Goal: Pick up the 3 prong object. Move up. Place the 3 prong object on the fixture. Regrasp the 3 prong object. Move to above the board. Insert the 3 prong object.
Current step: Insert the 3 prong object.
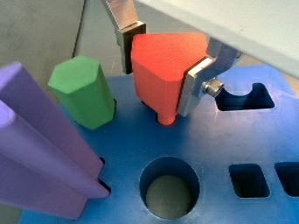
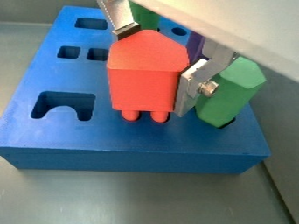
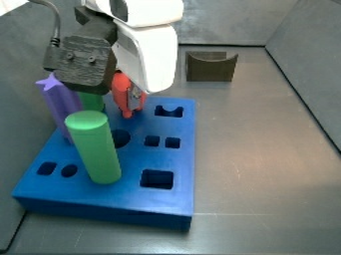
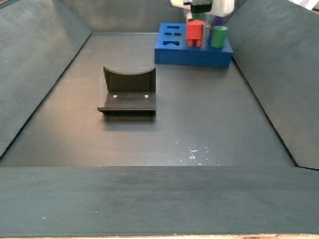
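Note:
My gripper (image 1: 165,72) (image 2: 151,70) is shut on the red 3 prong object (image 1: 160,68) (image 2: 143,74). It holds the piece upright right over the blue board (image 1: 216,149) (image 2: 105,122), prongs pointing down and their tips at the board's top face. In a side view the red piece (image 3: 124,97) sits low against the board (image 3: 134,189), partly behind the gripper (image 3: 120,95). From the far side view the red piece (image 4: 196,32) stands on the board (image 4: 193,51) under the gripper (image 4: 197,19). The fixture (image 3: 210,65) (image 4: 127,91) stands apart on the floor, bare.
A green cylinder (image 1: 82,90) (image 2: 229,92) (image 3: 94,147) (image 4: 217,37) stands in the board close beside the gripper. A purple star-topped peg (image 1: 41,144) (image 3: 56,98) stands in the board too. Several cut-out holes (image 1: 170,185) (image 2: 65,105) lie open. Grey bin walls surround the floor.

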{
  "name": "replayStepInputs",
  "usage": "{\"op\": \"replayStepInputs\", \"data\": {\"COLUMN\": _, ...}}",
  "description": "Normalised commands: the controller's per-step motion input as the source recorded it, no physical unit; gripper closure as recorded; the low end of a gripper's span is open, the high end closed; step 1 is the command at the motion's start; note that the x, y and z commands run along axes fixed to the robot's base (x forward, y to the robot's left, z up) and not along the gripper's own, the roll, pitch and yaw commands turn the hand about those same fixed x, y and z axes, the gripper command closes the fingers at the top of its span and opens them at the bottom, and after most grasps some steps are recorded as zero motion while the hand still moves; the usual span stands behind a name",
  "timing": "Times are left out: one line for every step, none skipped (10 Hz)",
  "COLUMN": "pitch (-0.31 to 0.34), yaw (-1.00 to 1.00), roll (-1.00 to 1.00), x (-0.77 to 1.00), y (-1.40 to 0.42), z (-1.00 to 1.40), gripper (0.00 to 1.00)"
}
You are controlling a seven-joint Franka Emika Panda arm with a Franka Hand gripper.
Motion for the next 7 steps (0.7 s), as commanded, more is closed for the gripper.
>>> {"op": "replayStepInputs", "data": {"pitch": -0.049, "yaw": 0.11, "roll": 0.00, "x": 0.00, "y": 0.32, "z": -1.00, "gripper": 1.00}}
{"op": "replayStepInputs", "data": {"pitch": -0.050, "yaw": 0.11, "roll": 0.00, "x": 0.00, "y": 0.31, "z": -1.00, "gripper": 1.00}}
{"op": "replayStepInputs", "data": {"pitch": -0.050, "yaw": 0.10, "roll": 0.00, "x": 0.00, "y": 0.31, "z": -1.00, "gripper": 1.00}}
{"op": "replayStepInputs", "data": {"pitch": -0.040, "yaw": 0.07, "roll": 0.00, "x": 0.00, "y": 0.29, "z": -1.00, "gripper": 1.00}}
{"op": "replayStepInputs", "data": {"pitch": -0.116, "yaw": 0.00, "roll": -0.05, "x": 0.02, "y": 0.10, "z": -1.00, "gripper": 1.00}}
{"op": "replayStepInputs", "data": {"pitch": 0.000, "yaw": 0.00, "roll": -0.01, "x": 0.00, "y": 0.02, "z": 0.00, "gripper": 1.00}}
{"op": "replayStepInputs", "data": {"pitch": 0.000, "yaw": 0.00, "roll": 0.00, "x": 0.00, "y": 0.00, "z": 0.00, "gripper": 1.00}}
